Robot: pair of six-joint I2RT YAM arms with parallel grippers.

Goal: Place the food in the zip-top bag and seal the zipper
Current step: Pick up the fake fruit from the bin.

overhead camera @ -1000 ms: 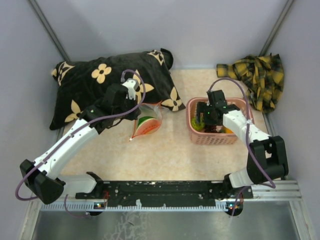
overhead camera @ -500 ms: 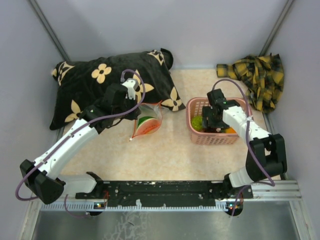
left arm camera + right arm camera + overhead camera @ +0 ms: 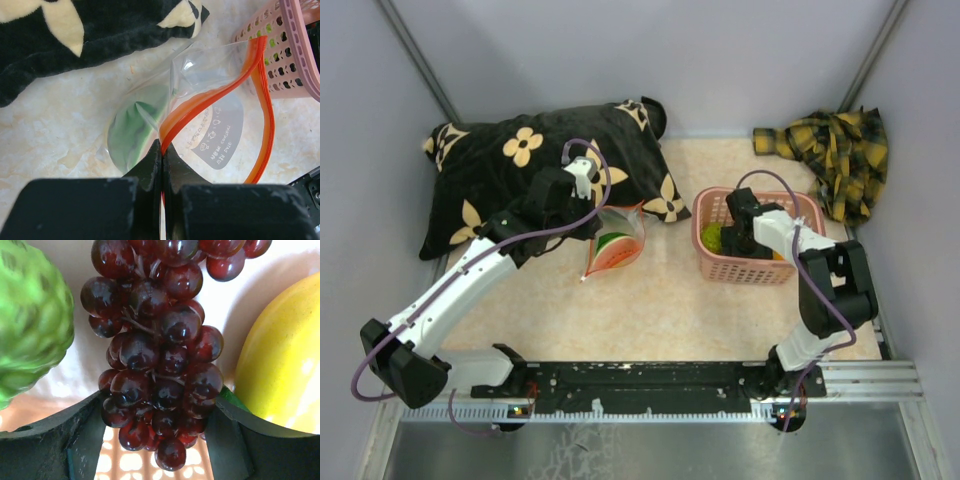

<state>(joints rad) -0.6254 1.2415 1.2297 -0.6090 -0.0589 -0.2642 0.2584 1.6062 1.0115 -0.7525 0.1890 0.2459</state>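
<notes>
You're on the loading step. Your left gripper is clamped on the zipper, holding the zip-top bag open on the table just beside the pillow, with nothing inside. Your right gripper is down in the pink basket, straddling the grape bunch between the bumpy green ball and the yellow piece. Can't tell if it's squeezing yet. Next up, I'd say: firm grip, lift clear, then carry it to the bag's mouth.
</notes>
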